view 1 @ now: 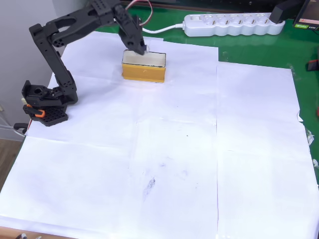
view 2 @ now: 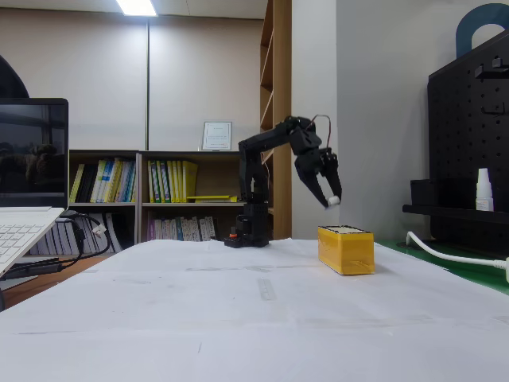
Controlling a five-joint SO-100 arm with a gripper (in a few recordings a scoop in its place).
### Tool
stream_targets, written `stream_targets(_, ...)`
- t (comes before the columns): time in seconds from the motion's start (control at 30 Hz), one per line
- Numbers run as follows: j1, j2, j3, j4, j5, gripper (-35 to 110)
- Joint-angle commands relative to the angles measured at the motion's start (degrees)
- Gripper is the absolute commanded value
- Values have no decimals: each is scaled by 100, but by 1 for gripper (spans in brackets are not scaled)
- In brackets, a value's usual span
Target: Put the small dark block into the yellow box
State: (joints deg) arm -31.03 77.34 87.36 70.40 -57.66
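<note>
Nearly done, by my reading. Arm base sits left of the yellow box (view 1: 143, 67) on the papered counter (view 1: 199, 149). Tool (view 2: 332, 199) hangs just above the box, closed on the small dark block (view 2: 335, 200), white end showing at the tips. Carry looks finished; lowering and release remain.

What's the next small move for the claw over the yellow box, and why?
Probably lower a little, then open. The claw hangs above the yellow box, clear of its rim, with something white-tipped, likely the small dark block, between its fingertips. In the overhead view it sits about midway along the box's length, so no sideways nudge seems needed first.
</note>
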Motion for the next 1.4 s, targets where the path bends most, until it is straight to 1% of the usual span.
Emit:
stream_targets(0.0, -70, 70, 62, -246, -62, 0)
stream_targets(0.2, -229, 413, 9, -615, -149, 0)
stream_targets(0.37, -378, 598, 9, -659, -193, 1)
stream_targets(0.5, -396, 615, -53, -659, -281, 17)
stream_targets(0.53, -396, 615, -53, -659, -299, 18)
stream_targets(0.6, -360, 615, -53, -659, -316, 30)
stream_targets(0.67, -316, 598, -53, -659, -369, 38)
stream_targets(0.73, -272, 580, -35, -659, -448, 39)
stream_targets(0.77, -237, 580, 0, -659, -431, 43)
stream_targets(0.83, -193, 545, 105, -659, -457, 43)
stream_targets(0.9, -114, 325, 290, -650, -448, 43)
stream_targets(1.03, 246, -624, 413, -624, -756, 43)
stream_targets(1.1, 571, -1116, 325, -413, -896, 42)
stream_targets(1.27, 1468, -2848, -1072, -466, -1661, 42)
stream_targets(1.37, 1890, -3823, -2197, -940, -1925, 42)
